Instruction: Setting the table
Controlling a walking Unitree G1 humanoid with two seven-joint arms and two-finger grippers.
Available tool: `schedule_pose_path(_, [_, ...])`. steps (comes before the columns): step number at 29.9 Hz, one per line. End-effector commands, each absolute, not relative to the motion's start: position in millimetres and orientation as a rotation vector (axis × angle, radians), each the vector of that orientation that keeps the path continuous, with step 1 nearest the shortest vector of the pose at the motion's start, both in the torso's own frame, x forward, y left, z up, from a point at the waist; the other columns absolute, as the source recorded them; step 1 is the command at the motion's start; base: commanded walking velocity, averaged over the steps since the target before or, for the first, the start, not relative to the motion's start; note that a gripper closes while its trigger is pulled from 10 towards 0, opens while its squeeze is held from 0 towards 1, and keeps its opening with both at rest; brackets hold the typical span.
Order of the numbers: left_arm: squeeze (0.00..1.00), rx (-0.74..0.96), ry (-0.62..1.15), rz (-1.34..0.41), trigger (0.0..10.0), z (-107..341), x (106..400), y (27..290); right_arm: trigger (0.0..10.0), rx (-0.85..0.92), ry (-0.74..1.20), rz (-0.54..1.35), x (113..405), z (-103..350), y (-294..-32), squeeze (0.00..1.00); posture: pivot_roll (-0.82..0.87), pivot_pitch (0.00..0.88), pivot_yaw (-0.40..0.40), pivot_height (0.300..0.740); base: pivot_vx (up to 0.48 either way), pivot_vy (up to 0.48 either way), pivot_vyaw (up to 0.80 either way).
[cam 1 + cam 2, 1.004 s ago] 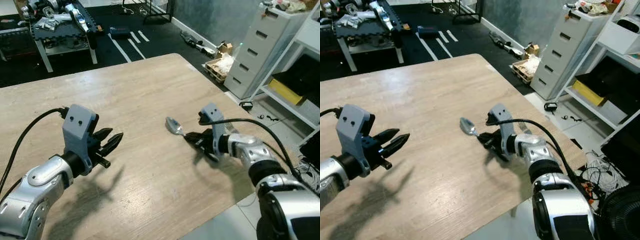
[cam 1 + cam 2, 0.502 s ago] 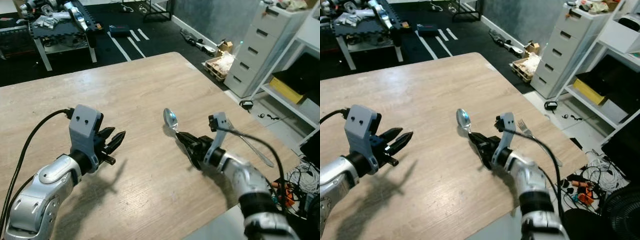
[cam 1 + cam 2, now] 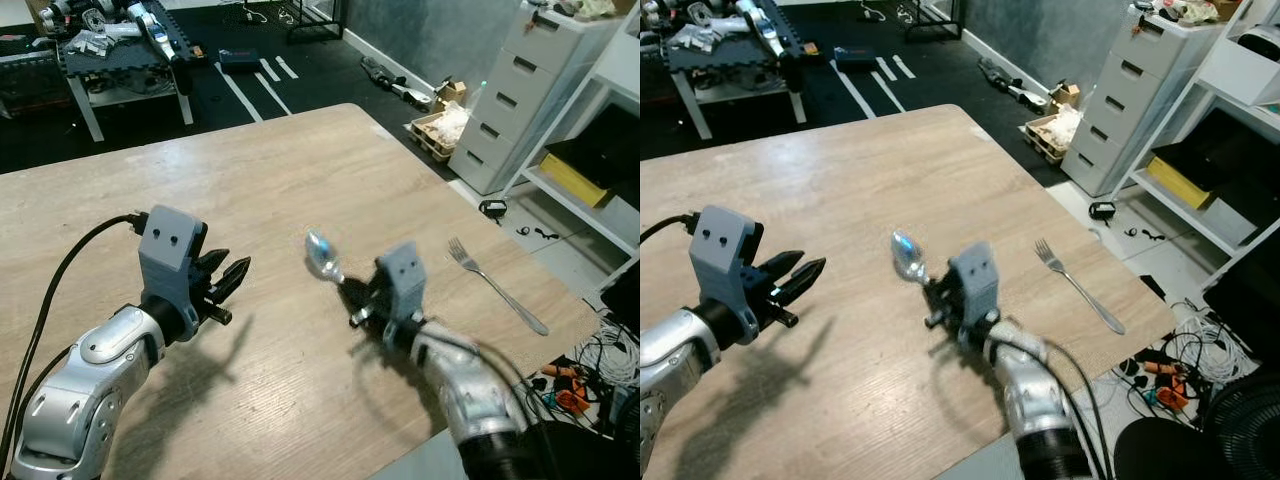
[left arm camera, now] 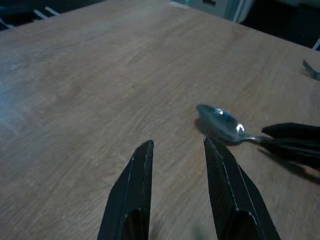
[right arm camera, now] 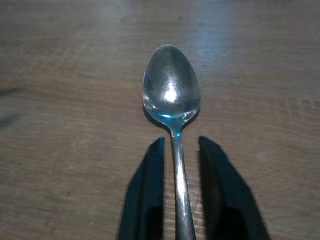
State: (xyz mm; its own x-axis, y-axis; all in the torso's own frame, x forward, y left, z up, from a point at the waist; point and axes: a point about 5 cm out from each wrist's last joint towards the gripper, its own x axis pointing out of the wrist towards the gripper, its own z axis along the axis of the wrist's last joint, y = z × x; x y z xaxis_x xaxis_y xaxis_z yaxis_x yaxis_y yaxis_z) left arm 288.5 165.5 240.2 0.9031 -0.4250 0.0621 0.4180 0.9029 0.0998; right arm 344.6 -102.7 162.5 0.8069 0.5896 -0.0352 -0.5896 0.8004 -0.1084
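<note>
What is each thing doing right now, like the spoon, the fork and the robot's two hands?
Shiny silver metal spoon: lying on the table, bowl facing up, its handle between the right tool's open fingers.
Silver metal fork: lying flat on the table near the right edge, untouched.
Right tool: open around the spoon's handle.
Left tool: open, holding nothing, over the table.
Light wooden table: bare apart from the fork and the spoon.
</note>
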Motion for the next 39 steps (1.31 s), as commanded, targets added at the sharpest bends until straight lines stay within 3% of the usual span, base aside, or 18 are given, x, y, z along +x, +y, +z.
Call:
schedule_pose_path(1, [0.00, 0.082, -0.063, -0.429, 10.0, 233.8, 288.6, 166.3, 10.0, -0.111, 0.164, 0.613, 337.1, 127.8, -107.9, 1.00, 0.17, 0.183, 0.053, 0.740, 0.000, 0.000, 0.00])
schedule_pose_path(4, [0.00, 0.080, -0.062, -0.427, 10.0, 233.1, 288.5, 166.6, 10.0, -0.127, 0.172, 0.596, 336.9, 127.7, -109.6, 1.00, 0.17, 0.182, 0.052, 0.740, 0.000, 0.000, 0.00])
schedule_pose_path(5, [0.00, 0.080, -0.062, -0.427, 10.0, 232.9, 288.6, 166.7, 10.0, -0.129, 0.182, 0.588, 337.3, 127.0, -110.1, 0.00, 0.17, 0.181, 0.051, 0.740, 0.000, 0.000, 0.00])
schedule_pose_path(19, [0.00, 0.078, -0.064, -0.426, 10.0, 231.7, 289.3, 167.3, 10.0, -0.177, 0.309, 0.679, 337.2, 117.7, -110.6, 0.00, 0.17, 0.174, 0.047, 0.740, 0.000, 0.000, 0.00])
schedule_pose_path(20, [0.00, 0.078, -0.064, -0.425, 10.0, 231.5, 289.3, 167.5, 8.9, -0.196, 0.345, 0.689, 337.7, 114.8, -112.1, 0.00, 0.16, 0.174, 0.046, 0.740, 0.000, 0.000, 0.00])
schedule_pose_path(22, [0.00, 0.078, -0.064, -0.425, 10.0, 231.5, 289.3, 167.5, 8.9, -0.196, 0.345, 0.689, 337.7, 114.8, -112.1, 0.00, 0.16, 0.174, 0.046, 0.740, 0.000, 0.000, 0.00])
schedule_pose_path(23, [0.00, 0.077, -0.063, -0.424, 10.0, 231.2, 289.3, 167.6, 0.9, -0.221, 0.376, 0.695, 338.4, 112.2, -113.5, 0.00, 0.16, 0.174, 0.046, 0.740, 0.000, 0.000, 0.00])
schedule_pose_path(24, [0.00, 0.077, -0.063, -0.424, 10.0, 231.2, 289.3, 167.6, 0.9, -0.221, 0.376, 0.695, 338.4, 112.2, -113.5, 0.00, 0.16, 0.174, 0.046, 0.740, 0.000, 0.000, 0.00])
schedule_pose_path(25, [0.00, 0.076, -0.063, -0.422, 10.0, 231.0, 289.2, 167.7, 0.0, -0.234, 0.398, 0.696, 339.2, 110.5, -114.6, 0.00, 0.16, 0.174, 0.046, 0.740, 0.000, 0.000, 0.00])
schedule_pose_path(39, [0.00, 0.075, -0.061, -0.414, 10.0, 230.5, 289.3, 168.6, 0.0, -0.131, 0.401, 0.626, 339.8, 108.6, -115.0, 0.00, 0.17, 0.180, 0.046, 0.740, 0.000, 0.000, 0.00])
